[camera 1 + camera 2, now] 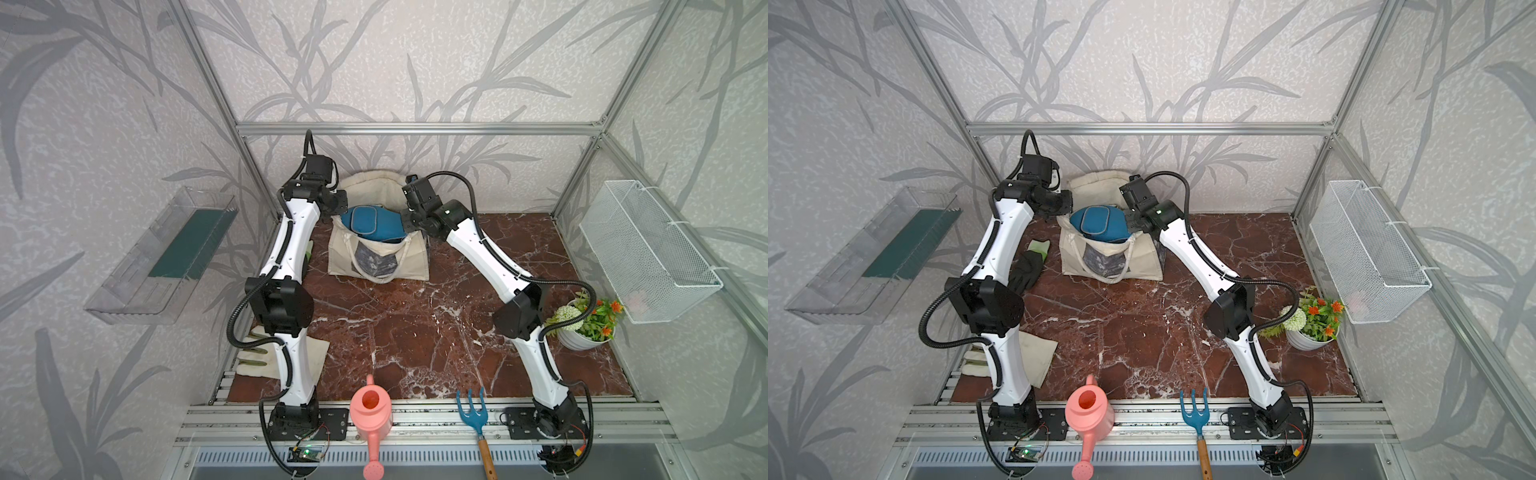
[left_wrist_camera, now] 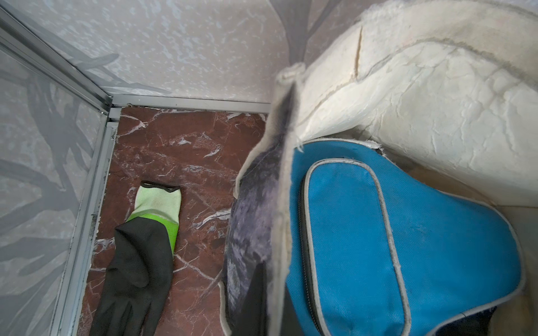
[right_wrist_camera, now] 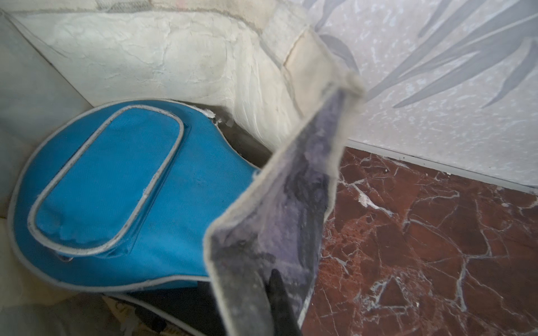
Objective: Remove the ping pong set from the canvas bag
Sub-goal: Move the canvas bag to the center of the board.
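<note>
Marble tabletop lying open before canvas bag, blue case lying crosswise inside, narrow end toward right claw, left claw and right claw clenching bag's rims.

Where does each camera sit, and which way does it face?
Top views: high in front, facing down and back; both arms reach the canvas bag.
Left wrist: at the bag's edge, facing the blue case, a glove; left fingertip shows.
Right wrist: at the opposite edge, facing the case; right fingertip shows.
Shared: all see the blue case.

Blue case plugs the mouth of the canvas bag
</note>
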